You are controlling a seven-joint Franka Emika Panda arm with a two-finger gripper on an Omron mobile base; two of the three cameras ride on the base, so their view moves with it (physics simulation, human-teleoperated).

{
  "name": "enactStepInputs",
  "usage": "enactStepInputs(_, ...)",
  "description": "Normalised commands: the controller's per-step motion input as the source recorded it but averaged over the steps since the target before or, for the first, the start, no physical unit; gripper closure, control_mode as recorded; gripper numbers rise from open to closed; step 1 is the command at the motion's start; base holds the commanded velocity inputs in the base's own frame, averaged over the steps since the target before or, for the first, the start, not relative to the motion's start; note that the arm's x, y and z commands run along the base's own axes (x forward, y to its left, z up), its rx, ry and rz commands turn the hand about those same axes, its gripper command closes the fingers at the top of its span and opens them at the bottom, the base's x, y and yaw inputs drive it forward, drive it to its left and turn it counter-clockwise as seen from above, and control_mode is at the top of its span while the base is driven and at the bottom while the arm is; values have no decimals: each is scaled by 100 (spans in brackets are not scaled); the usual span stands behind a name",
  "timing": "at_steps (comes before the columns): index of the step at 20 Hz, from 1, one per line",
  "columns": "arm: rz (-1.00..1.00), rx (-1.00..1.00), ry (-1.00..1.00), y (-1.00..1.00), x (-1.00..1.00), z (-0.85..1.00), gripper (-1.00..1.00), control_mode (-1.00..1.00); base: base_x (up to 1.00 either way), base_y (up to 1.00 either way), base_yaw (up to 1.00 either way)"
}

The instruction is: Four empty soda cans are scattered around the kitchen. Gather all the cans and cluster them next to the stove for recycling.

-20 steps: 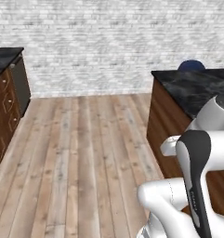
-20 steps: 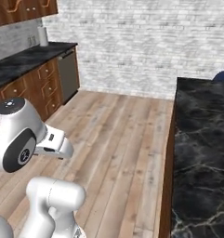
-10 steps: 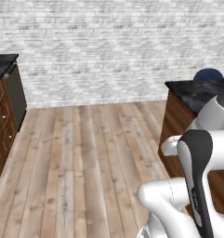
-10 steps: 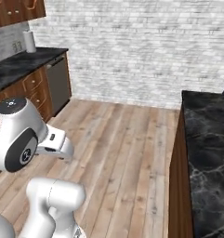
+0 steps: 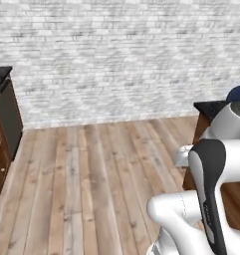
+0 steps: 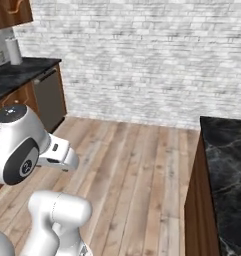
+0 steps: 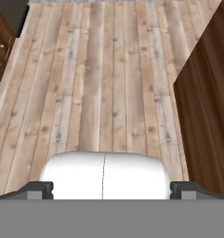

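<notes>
The soda cans and the stove are out of view. In the hand view my gripper (image 7: 111,188) points down at the wood plank floor (image 7: 108,83), its two dark fingertips (image 7: 39,188) far apart and nothing between them, so it is open. The white arm is folded close over the base, with the hand (image 5: 183,155) beside the island's corner; from the other side the hand (image 6: 57,155) hangs over bare floor.
A black marble island (image 6: 227,170) on brown wood stands at the right, with a dark blue round thing (image 5: 238,93) on its far end. Brown cabinets with a dark dishwasher (image 6: 49,97) line the left wall. A white-grey brick wall (image 5: 116,60) closes the far end.
The whole picture has shifted: the base has driven forward toward the brick wall, so island and left cabinets slide outward. The arm keeps its pose and the gripper stays open.
</notes>
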Motion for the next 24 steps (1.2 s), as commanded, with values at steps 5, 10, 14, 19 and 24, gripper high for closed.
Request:
enactStepInputs(5,0,0,0,0,0,0,-100,100,100,29,-7)
enactStepInputs(10,0,0,0,0,0,0,-100,100,100,27,-8)
enactStepInputs(14,0,0,0,0,0,0,-100,100,100,30,-9)
enactStepInputs(19,0,0,0,0,0,0,-100,100,100,29,-9)
enactStepInputs(24,0,0,0,0,0,0,-100,100,73,7,-15)
